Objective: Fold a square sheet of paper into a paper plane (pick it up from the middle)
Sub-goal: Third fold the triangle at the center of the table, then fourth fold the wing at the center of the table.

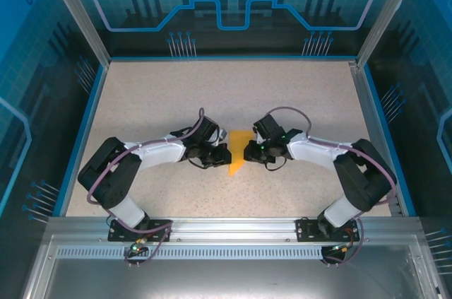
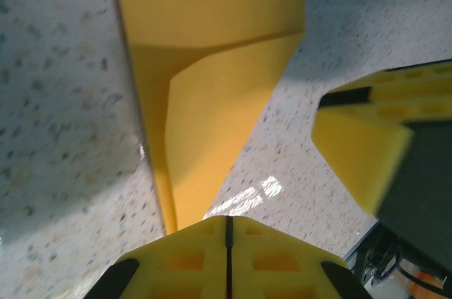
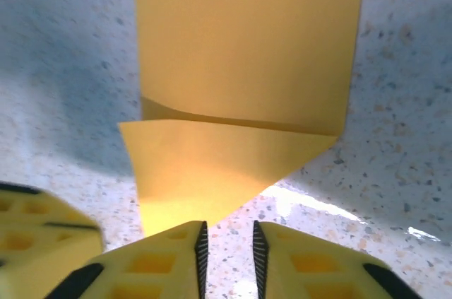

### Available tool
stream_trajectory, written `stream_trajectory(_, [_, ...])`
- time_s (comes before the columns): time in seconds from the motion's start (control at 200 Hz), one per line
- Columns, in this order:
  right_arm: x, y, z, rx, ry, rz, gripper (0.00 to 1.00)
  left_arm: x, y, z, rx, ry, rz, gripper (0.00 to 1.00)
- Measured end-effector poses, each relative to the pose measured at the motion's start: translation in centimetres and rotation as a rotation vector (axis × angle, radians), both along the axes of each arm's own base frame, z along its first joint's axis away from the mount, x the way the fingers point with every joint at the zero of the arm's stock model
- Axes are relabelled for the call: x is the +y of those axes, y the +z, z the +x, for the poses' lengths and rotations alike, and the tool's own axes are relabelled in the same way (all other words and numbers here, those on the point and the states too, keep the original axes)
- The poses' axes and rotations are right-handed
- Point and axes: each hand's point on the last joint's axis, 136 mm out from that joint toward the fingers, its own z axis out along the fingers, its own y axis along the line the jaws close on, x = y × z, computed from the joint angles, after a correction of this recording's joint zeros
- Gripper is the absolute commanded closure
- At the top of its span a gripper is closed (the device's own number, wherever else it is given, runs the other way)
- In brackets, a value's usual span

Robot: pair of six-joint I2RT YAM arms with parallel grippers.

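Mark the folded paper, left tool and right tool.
folded paper (image 1: 239,150): top view, its centre.
left tool (image 2: 227,232): left wrist view, seam between fingertips.
right tool (image 3: 227,241): right wrist view, gap between fingertips.

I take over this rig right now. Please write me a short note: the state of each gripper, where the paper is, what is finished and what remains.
Left gripper: shut, low over the table, fingertips at the paper's narrow end. Whether it pinches the paper cannot be told.
Right gripper: slightly open, nothing between its fingers, right at the paper's folded corner.
Square sheet of paper: on the table, in the middle between both grippers.
Done: the first folding. One flap lies over the sheet with a slanted edge.
Left: all further folds. The shape is far from finished.
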Motion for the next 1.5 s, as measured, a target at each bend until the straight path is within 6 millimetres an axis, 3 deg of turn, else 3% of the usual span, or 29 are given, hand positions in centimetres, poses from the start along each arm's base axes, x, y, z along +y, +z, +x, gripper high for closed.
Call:
stream_trajectory(0.105, [-0.9,0.6,0.5,-0.029,-0.076,0.035,0.58,-0.9,0.4,0.8,-0.013,0.001,-0.014,0.94])
stream_trajectory(0.31, [-3.0,-1.6,0.0,0.024,-0.195,0.055,0.55,-1.2,-0.6,2.3,-0.027,0.025,0.023,0.97])
stream_trajectory(0.8, [-2.2,-2.3,0.9,0.057,-0.234,0.118,0.57,1.1,-3.8,3.6,-0.020,0.113,0.202,0.98])
stream_trajectory(1.501, [-2.0,-2.9,1.2,0.134,-0.285,0.137,0.68,1.2,-3.9,3.8,0.017,0.149,0.219,0.98])
